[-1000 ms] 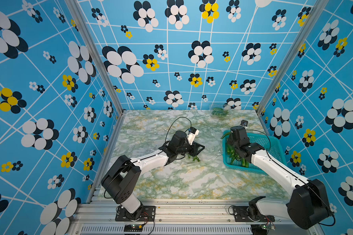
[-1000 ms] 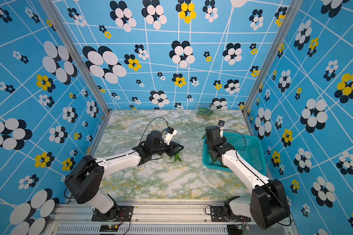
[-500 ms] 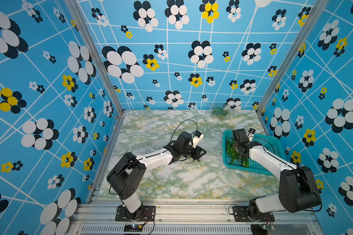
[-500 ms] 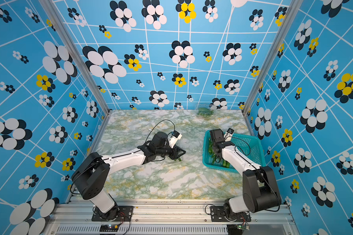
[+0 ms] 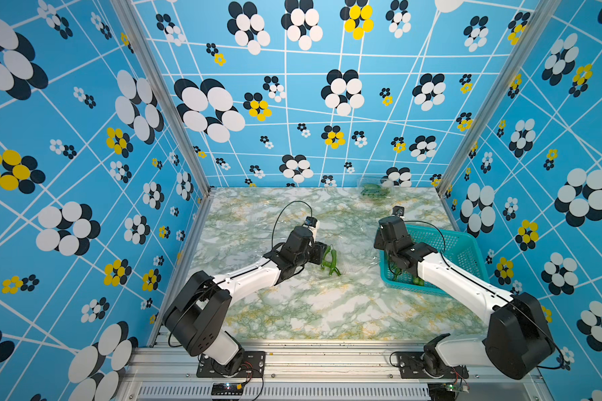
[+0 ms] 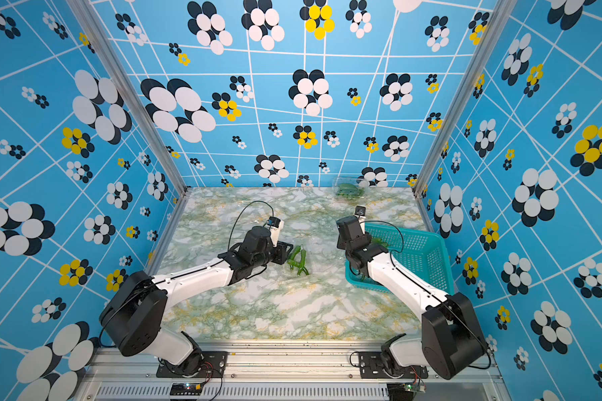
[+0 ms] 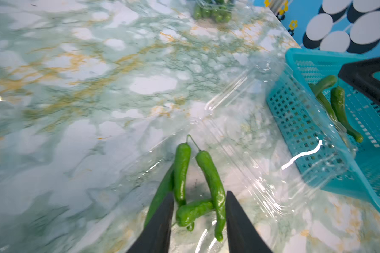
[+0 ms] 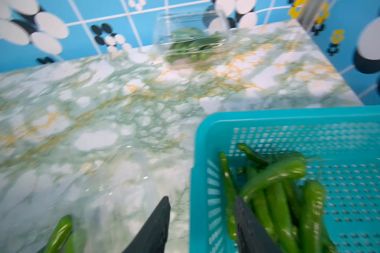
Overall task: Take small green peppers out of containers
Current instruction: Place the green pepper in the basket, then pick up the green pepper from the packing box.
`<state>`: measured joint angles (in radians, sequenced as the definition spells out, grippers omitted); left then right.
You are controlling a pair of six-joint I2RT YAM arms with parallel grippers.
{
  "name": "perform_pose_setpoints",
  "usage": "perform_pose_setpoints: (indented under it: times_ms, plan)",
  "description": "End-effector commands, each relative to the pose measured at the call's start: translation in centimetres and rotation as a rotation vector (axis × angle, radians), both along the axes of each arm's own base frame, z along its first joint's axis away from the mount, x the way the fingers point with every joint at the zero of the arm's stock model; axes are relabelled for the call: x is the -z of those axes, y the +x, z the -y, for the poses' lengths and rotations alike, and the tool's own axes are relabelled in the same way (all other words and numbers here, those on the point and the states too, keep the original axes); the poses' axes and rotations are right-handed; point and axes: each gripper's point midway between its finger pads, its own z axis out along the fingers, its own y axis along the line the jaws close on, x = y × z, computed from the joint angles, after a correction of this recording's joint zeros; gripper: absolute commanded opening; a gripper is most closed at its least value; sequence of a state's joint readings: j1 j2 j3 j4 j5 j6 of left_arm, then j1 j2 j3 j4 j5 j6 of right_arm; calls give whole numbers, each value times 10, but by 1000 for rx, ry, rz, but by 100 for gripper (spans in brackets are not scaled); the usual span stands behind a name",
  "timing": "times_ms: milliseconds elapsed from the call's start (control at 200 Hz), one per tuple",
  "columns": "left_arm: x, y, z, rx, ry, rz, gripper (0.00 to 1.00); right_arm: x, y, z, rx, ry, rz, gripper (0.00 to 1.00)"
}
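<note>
Green-veined marble table, blue flowered walls; left gripper hovers beside small green peppers, not gripping them; right gripper gapes empty.

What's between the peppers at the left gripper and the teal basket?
An open clear plastic clamshell container, reaching the teal perforated basket; the left wrist view shows it.

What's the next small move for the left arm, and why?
Probably move the left gripper further left, away from the peppers: several small green peppers lie beyond its fingers in the open container, and it grips none. The right gripper hangs open at the basket's wall.
</note>
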<state>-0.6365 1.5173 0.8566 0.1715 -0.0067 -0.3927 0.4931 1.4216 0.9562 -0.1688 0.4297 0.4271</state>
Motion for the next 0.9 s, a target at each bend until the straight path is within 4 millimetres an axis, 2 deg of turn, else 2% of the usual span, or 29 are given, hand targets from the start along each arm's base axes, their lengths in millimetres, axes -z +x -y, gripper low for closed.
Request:
perform_pose_setpoints:
  times_ms: [0,115,200,285,440,650,894]
  plan:
    - [-5,14,-47,-231,14,19,41,12,-2,-75,-329,61,-33,48]
    - [-1,17,-69,-309,-11,-11,41,23,-17,-127,-531,2,-91,48]
    - [7,20,-77,-334,-25,-53,41,36,-28,-153,-643,-28,-143,48]
    - [15,23,-78,-336,-50,-96,41,53,-35,-169,-702,-86,-202,47]
    - [22,25,-74,-317,-79,-126,41,73,-43,-188,-776,-106,-256,46]
    - [18,25,-74,-314,-87,-119,41,95,-62,-206,-898,-162,-331,45]
    - [16,24,-73,-304,-94,-115,41,106,-61,-207,-904,-200,-355,45]
